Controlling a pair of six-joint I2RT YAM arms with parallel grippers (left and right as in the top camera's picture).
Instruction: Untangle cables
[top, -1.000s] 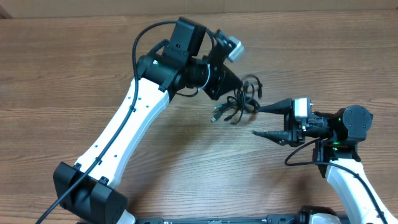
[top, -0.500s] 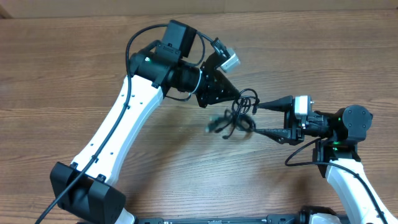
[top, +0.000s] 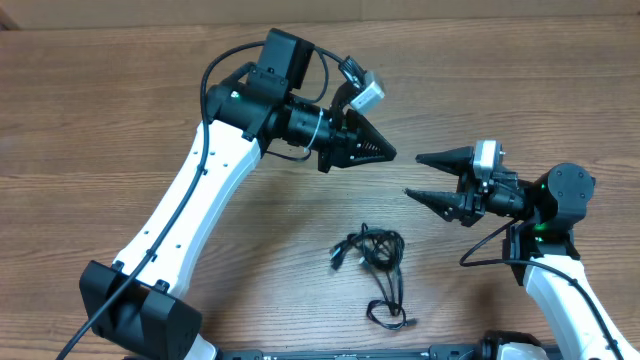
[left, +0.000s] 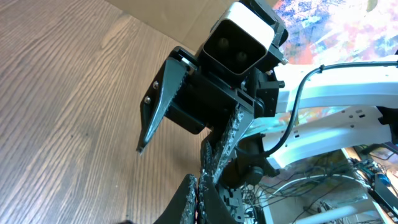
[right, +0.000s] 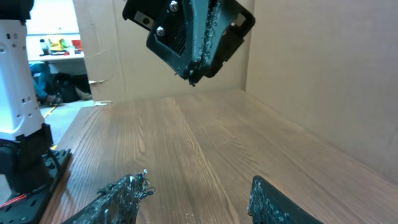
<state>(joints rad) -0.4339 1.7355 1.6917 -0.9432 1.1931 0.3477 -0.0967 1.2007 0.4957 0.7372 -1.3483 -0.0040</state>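
Note:
The cables (top: 369, 249) lie in a small black bunch on the wooden table, below and between both grippers, with one strand trailing toward the front edge to a loop (top: 391, 313). Neither gripper touches them. My left gripper (top: 391, 152) hangs above the table, shut with nothing in it; its fingertips (left: 200, 198) press together. My right gripper (top: 412, 176) faces it from the right, open and empty, its fingers (right: 122, 194) well apart. In the right wrist view the shut left gripper (right: 191, 76) shows at the top. The cables are out of both wrist views.
The left arm's base (top: 138, 306) stands at the front left and the right arm's base (top: 560, 292) at the front right. A cardboard wall (right: 311, 68) borders the table. Thick black arm cables (top: 222, 66) loop over the left arm.
The cable bunch, held up between the grippers before, has dropped to the table near the front. The left gripper now holds nothing. The right gripper has drawn back a little.

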